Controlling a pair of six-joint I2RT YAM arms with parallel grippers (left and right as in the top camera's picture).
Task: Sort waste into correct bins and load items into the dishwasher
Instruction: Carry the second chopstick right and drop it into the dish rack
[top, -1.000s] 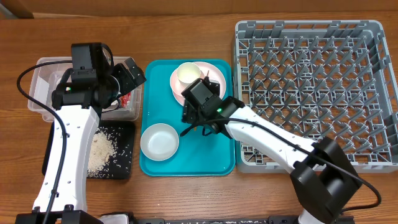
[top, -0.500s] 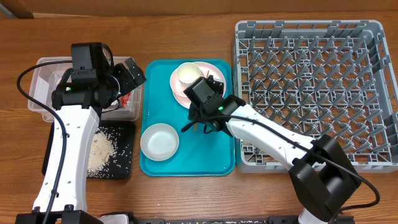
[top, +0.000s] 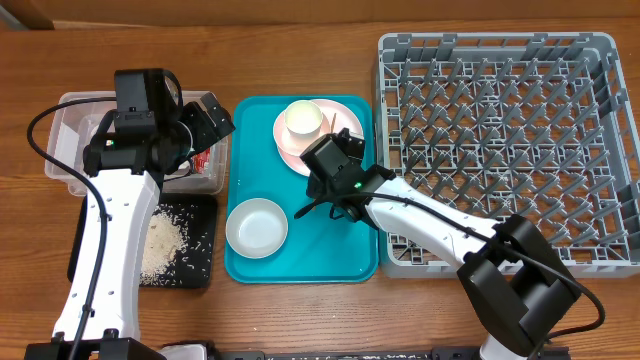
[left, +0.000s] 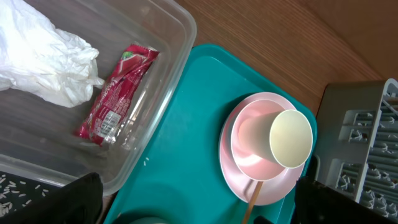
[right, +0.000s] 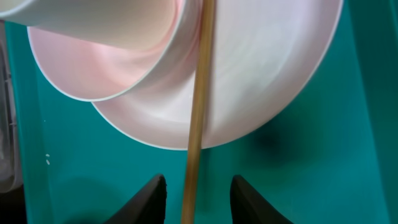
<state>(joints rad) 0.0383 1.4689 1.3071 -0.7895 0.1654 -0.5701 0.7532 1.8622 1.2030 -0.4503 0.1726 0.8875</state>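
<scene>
My right gripper hangs low over the teal tray, just in front of the pink plate. In the right wrist view a wooden chopstick runs off the plate and down between my right gripper's fingers. They straddle it narrowly, with a slim gap on each side. The white cup stands on the plate. A small white bowl sits on the tray's front left. My left gripper is wide open and empty above the clear tub, which holds the tissue and red wrapper.
The grey dish rack fills the right side of the table, touching the teal tray. A black tray with rice scraps lies in front of the clear tub. My left arm rises along the table's left side.
My right gripper's fingers have drawn in around the chopstick, and the gripper has shifted slightly toward the dish rack. The left arm and all dishes are unmoved.
</scene>
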